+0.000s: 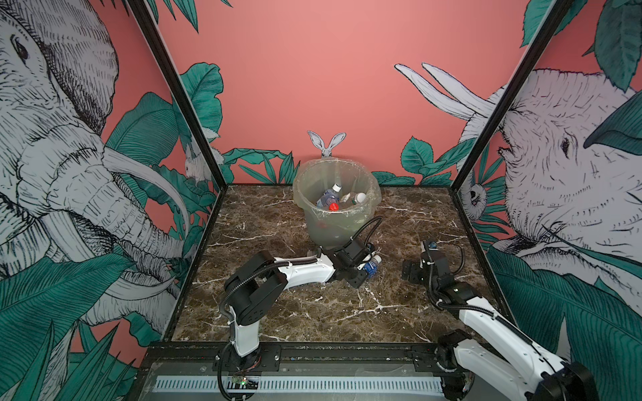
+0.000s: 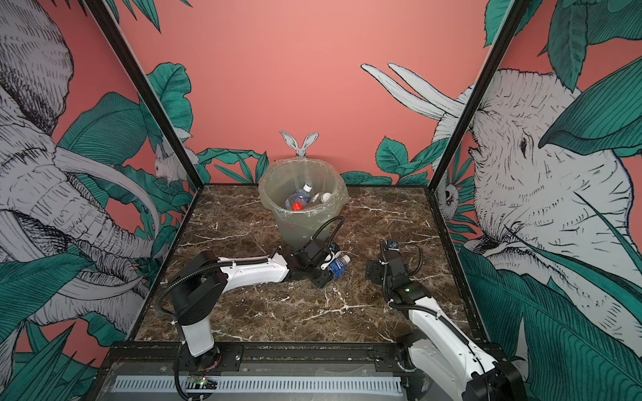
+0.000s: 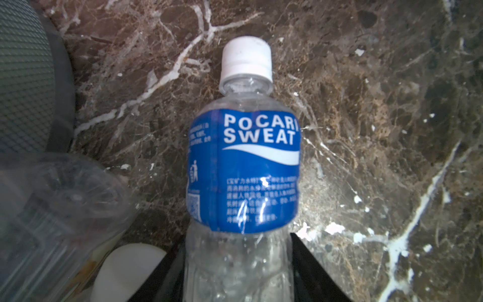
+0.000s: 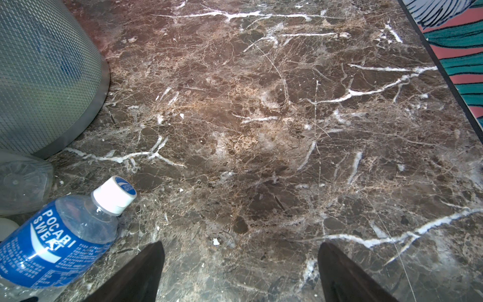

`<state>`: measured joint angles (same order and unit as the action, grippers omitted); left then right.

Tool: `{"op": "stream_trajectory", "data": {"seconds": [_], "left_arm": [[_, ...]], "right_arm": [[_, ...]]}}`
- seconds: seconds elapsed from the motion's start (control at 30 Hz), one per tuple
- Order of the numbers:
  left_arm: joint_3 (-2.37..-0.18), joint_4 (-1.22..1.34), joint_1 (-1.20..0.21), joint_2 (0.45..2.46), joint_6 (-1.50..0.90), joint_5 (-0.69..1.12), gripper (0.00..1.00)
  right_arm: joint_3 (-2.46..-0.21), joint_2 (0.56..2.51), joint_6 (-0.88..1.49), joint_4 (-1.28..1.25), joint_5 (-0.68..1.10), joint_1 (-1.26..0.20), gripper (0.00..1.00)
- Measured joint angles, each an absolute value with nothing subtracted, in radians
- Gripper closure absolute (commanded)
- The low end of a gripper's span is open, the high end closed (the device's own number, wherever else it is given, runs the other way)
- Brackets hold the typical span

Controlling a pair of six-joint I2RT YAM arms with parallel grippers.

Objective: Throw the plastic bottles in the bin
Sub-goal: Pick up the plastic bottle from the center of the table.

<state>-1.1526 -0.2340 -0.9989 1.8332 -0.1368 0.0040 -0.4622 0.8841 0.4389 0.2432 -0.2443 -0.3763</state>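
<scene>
A clear plastic bottle (image 3: 245, 167) with a blue label and a white cap lies on the marble in front of the bin (image 1: 335, 222); both top views show it (image 1: 371, 266) (image 2: 338, 265). My left gripper (image 3: 237, 236) is closing on its clear lower body, one finger against each side. A second clear bottle (image 3: 57, 204) lies beside it at the bin's foot. Several bottles (image 1: 330, 199) lie inside the bin. To the right, my right gripper (image 4: 240, 248) hangs open over bare marble with nothing between its fingers.
The bin (image 2: 302, 225) stands at the back middle, lined with a clear bag. A white rounded object (image 3: 125, 272) lies next to the left gripper's finger. The table's black right edge (image 4: 444, 78) and printed walls enclose the marble top.
</scene>
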Motion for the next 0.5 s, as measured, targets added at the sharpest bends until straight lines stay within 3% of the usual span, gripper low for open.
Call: {"op": "stream_trajectory", "data": {"seconds": [0.5], "left_arm": [[-1.077, -0.224, -1.001, 1.732, -0.130, 0.011, 0.48]], "right_arm": [[-0.462, 0.884, 0.439, 0.242, -0.228, -0.372, 0.07]]}}
